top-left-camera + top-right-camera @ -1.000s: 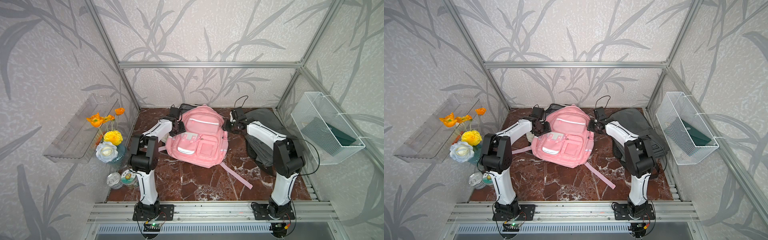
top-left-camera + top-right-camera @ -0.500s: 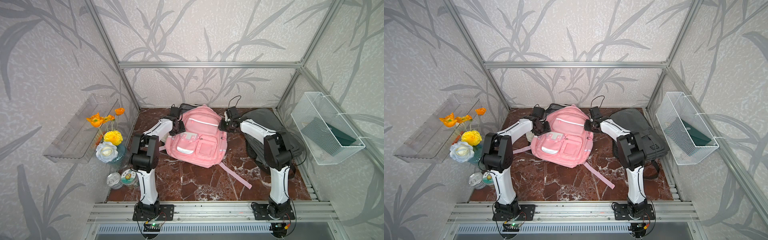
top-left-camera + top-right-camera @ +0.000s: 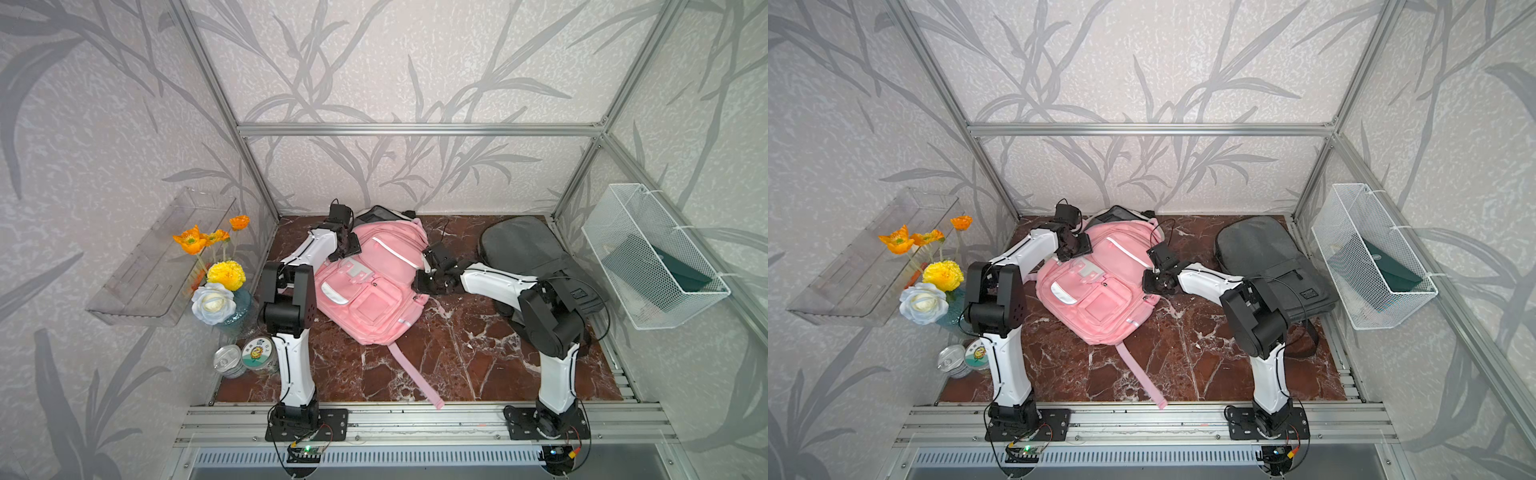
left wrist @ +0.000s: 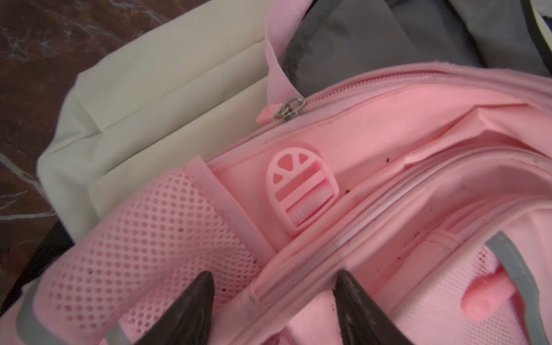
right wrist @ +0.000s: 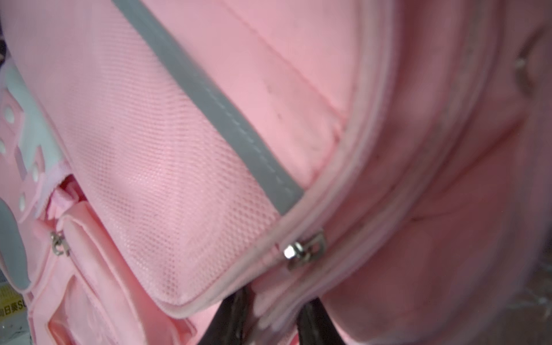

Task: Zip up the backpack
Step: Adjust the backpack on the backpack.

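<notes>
While apart, two backpacks [image 3: 374,291] [image 3: 521,245]

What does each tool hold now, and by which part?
The right tool seems to pinch the pink fabric backpack by its zipper seam, just beside the metal slider. The left tool stands open over the backpack and holds nothing.

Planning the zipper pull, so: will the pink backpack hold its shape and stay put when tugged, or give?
Probably floppy: the pink backpack sags with creased fabric beside its zipper, so it should bunch. It looks slack and fairly empty, likely light, so it may slide on the polished marble tabletop.
</notes>
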`<state>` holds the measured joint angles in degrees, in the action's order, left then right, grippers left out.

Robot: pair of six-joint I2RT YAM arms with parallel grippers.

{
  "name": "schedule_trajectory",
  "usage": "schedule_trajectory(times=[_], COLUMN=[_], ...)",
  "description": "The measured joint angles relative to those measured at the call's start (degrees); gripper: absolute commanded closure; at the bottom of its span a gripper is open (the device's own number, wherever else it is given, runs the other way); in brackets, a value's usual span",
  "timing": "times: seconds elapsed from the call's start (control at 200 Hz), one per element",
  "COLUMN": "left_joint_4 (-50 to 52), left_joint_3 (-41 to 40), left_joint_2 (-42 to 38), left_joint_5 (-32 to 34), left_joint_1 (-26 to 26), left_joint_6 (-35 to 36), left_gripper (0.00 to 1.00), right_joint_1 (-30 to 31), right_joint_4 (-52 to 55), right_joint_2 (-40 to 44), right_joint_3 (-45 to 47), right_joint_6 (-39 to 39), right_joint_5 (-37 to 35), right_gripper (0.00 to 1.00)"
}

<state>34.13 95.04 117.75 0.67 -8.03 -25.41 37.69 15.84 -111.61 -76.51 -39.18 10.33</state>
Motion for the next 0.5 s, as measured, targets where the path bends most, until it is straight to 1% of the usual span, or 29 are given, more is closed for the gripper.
schedule_trajectory(times=[0.06,0.175,0.285,0.395,0.5], left_joint_4=[0.2,0.6,-1.4,-4.3,-6.8], left_joint_3=[-0.2,-2.7,-9.5,-15.6,-17.5], left_joint_2=[-1.1,-6.3,-14.9,-21.7,-22.2], left_joint_5=[1.3,2.9,2.8,1.7,0.7], left_joint_1=[-2.0,-8.1,-13.4,-14.5,-14.4], left_joint_6=[-0.5,-2.7,-6.1,-8.9,-10.6], left_gripper=[0.2,0.17,0.17,0.17,0.17], right_joint_1=[0.7,0.7,0.6,0.5,0.5], right_joint_4=[1.6,4.2,6.0,6.4,6.7], right_joint_2=[2.2,5.3,7.2,7.7,7.6], right_joint_3=[1.0,0.7,-0.5,-1.5,-1.8], right_joint_6=[0.8,3.9,7.5,10.2,11.7], right_joint_5=[-1.3,-5.0,-9.5,-11.2,-11.4], right_gripper=[0.69,0.7,0.7,0.7,0.7])
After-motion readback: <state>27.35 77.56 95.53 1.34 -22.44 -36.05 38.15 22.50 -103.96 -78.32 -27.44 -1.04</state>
